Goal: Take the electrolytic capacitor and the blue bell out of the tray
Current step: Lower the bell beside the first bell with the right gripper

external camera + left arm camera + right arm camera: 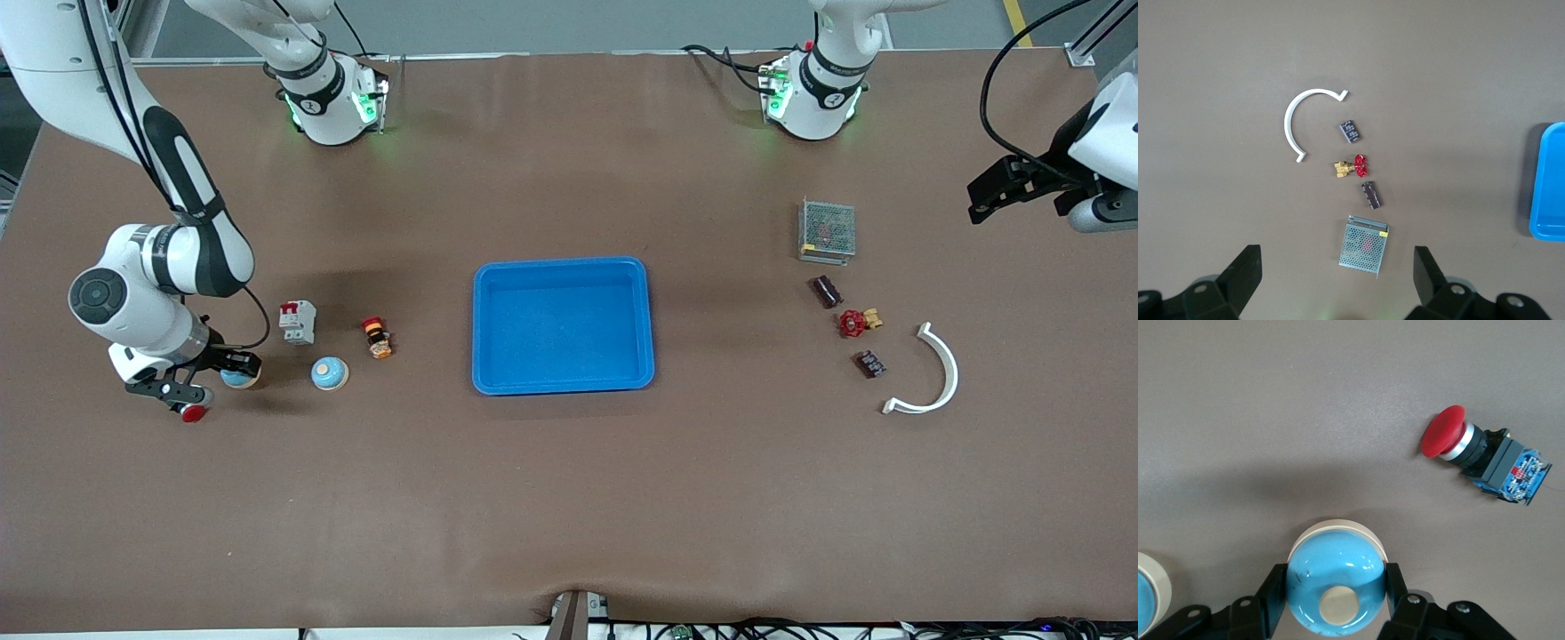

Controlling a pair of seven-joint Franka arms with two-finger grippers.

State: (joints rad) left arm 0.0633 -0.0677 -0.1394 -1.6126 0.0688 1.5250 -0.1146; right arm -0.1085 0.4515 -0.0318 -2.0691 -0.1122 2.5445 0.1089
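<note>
A glossy blue dome with a cream button on top and a cream base is gripped: the bell (1337, 587) is clasped between the black fingers (1273, 597) of the right gripper (233, 366), low over the brown matte table (569, 498) at the right arm's end. A second bell (329, 373) of the same colours is seen resting just beside it, toward the tray. A red mushroom-headed push button (1481, 461) with a black and blue body is seen lying on its side near the gripped bell. Close by, a white and grey breaker (298, 322) with a red switch is found, and a small orange and red part (378, 338) between it and the tray.

The blue plastic tray (563, 267), rectangular with rounded corners, is set at the table's centre.

At the left arm's end, two dark, boxy capacitors are laid flat on the table: one capacitor (827, 291) just nearer the front camera than a perforated metal box (828, 230), the other capacitor (870, 364) nearer still. Between them a red-handled brass valve (858, 322) is placed. A white curved plastic strip (933, 373) is seen beside these.

The left gripper (1338, 280) is held high over the table's edge, its fingers spread wide with nothing between them.
</note>
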